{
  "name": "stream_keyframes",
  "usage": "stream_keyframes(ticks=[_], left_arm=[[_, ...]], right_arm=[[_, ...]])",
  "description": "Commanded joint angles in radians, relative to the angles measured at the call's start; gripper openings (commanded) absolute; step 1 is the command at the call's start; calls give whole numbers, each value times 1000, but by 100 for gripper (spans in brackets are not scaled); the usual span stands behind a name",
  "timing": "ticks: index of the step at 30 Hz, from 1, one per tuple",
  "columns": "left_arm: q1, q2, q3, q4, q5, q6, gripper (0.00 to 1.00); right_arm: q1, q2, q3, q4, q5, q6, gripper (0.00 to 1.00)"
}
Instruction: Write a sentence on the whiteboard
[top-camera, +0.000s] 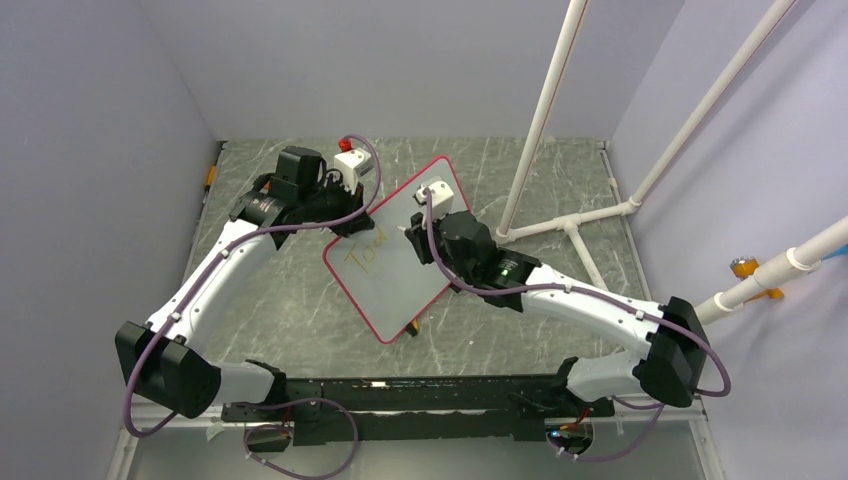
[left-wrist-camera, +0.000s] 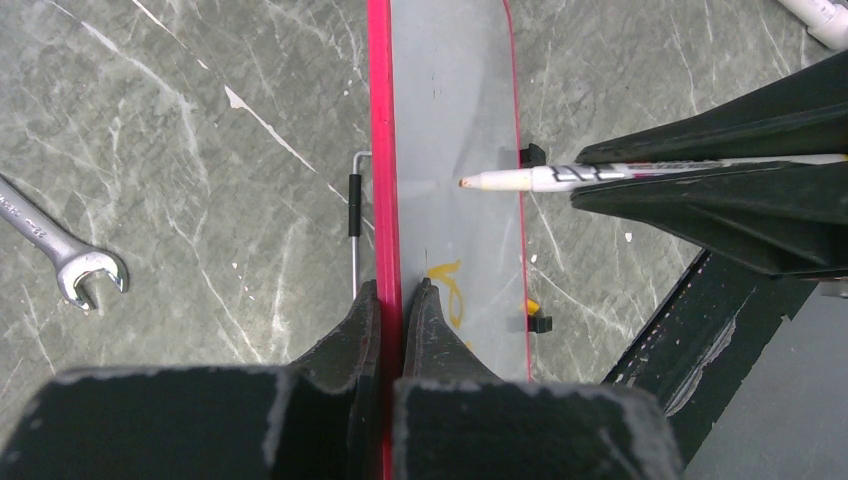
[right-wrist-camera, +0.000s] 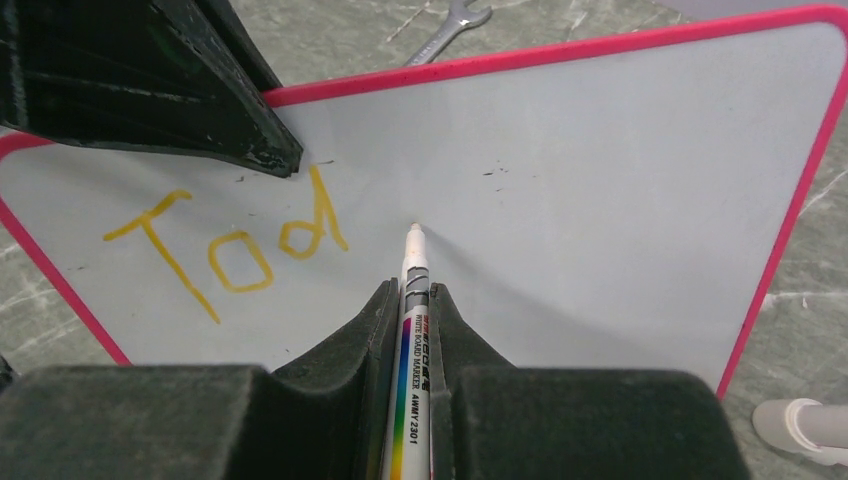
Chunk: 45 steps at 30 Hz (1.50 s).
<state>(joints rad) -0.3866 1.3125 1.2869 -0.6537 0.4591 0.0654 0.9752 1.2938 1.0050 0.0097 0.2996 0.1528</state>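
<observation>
On the whiteboard (right-wrist-camera: 600, 180), letters (right-wrist-camera: 240, 262), seemingly "Tod"

Bench (top-camera: 290, 300): grey-green stone-look top, white veins, few small white flecks. Walls close on left, far and right sides.

Wrench (left-wrist-camera: 60, 255): open-end, silver, flat on bench, well left of whiteboard (left-wrist-camera: 450, 120).

Rod (left-wrist-camera: 354, 205): thin bent metal, black sleeve, just beside whiteboard's red edge. On bench or fixed to board: cannot tell.

Pipe frame (top-camera: 575, 225): white, foot on bench at right, uprights slanting up.

Rail (top-camera: 400, 395): black, along near edge.
</observation>
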Motion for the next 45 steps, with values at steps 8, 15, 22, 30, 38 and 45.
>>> stream_keyframes(ticks=[8,15,22,30,38,45], left_arm=[[-3,4,-9,-49,-114,129,0],[-3,7,-7,-49,-112,130,0],[-2,9,-7,-50,-115,131,0],[-3,8,-6,-52,-115,130,0],[-3,8,-6,-52,-116,132,0],[-3,7,-7,-51,-115,132,0]], right_arm=[[-10,51,75,73,-46,-14,0],[-10,71,89,80,-74,-15,0],[-10,67,67,83,-120,-9,0],[-9,43,6,71,-149,18,0],[-10,27,-33,56,-135,32,0],[-9,27,-26,28,-63,25,0]])
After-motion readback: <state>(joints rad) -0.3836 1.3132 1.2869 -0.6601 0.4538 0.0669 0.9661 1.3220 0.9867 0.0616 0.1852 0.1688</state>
